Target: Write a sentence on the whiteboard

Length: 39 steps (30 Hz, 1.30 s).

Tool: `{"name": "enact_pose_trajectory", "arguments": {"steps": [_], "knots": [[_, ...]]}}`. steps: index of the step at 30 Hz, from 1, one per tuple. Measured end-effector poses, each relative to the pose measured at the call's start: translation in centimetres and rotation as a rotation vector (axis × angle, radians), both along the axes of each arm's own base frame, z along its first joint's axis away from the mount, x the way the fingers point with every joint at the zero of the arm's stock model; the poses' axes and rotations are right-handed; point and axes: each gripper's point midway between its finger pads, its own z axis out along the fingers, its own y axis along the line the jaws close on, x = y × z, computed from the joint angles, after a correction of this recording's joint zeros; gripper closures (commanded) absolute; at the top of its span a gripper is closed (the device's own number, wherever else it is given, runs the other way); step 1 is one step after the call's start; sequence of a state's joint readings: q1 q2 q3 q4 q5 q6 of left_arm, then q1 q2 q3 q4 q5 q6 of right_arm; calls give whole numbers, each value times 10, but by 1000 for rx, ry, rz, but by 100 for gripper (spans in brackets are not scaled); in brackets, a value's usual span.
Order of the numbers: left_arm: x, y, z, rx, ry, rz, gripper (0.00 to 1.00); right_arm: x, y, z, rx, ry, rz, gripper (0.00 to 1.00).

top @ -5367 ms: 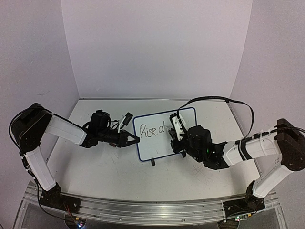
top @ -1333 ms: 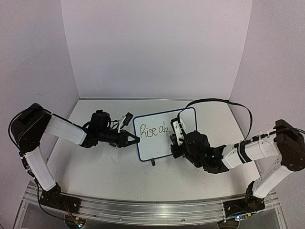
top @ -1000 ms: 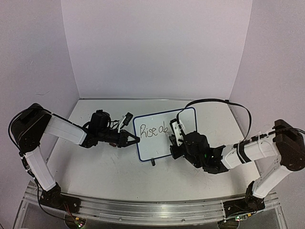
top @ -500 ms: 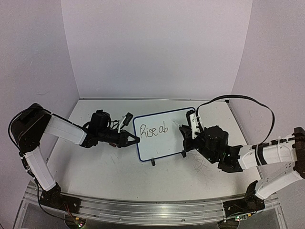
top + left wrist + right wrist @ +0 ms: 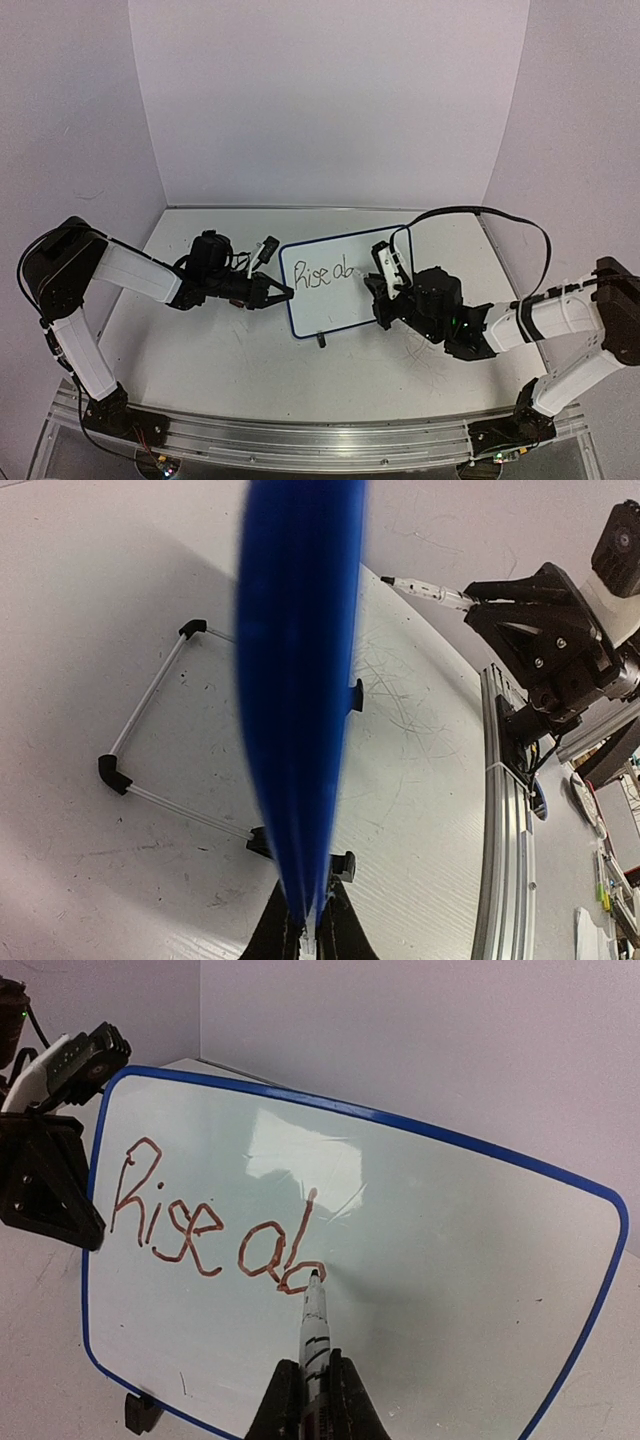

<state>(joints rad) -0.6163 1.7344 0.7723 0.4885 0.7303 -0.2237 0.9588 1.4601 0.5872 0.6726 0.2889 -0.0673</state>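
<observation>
The whiteboard (image 5: 335,308) stands tilted mid-table on its wire stand (image 5: 150,698) and black clip feet (image 5: 346,863). My left gripper (image 5: 284,293) is shut on its blue rim (image 5: 295,680) at the left edge. The sentence (image 5: 205,1222) reads "Rise ab" in reddish-brown marker strokes across the upper left of the board (image 5: 450,1260). My right gripper (image 5: 314,1400) is shut on a white marker (image 5: 314,1325). The marker's dark tip rests at the right side of the "b". From above, the right gripper (image 5: 378,290) sits at the board's right half.
An aluminium rail (image 5: 320,440) runs along the table's near edge, also seen as the rail (image 5: 505,810) in the left wrist view. A black cable (image 5: 480,212) loops above the right arm. Purple walls close the back and sides.
The "b" was finished about a second ago. Half a second ago the right gripper had drawn back to the right; now it is back with the marker tip at the "b". The left arm is still.
</observation>
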Motion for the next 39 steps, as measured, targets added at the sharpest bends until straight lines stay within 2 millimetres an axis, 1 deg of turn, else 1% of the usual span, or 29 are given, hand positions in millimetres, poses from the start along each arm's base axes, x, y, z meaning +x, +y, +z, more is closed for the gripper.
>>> {"name": "enact_pose_trajectory", "arguments": {"steps": [6,12,19,39], "knots": [[0,0,0,0,0,0,100,6,3,-1,-7,-2,-22,100],[0,0,0,0,0,0,100,9,-1,-2,-11,-4,-48,100],[0,0,0,0,0,0,100,10,-2,-6,-19,3,-58,100],[0,0,0,0,0,0,100,11,0,-8,-17,16,-62,100]]}}
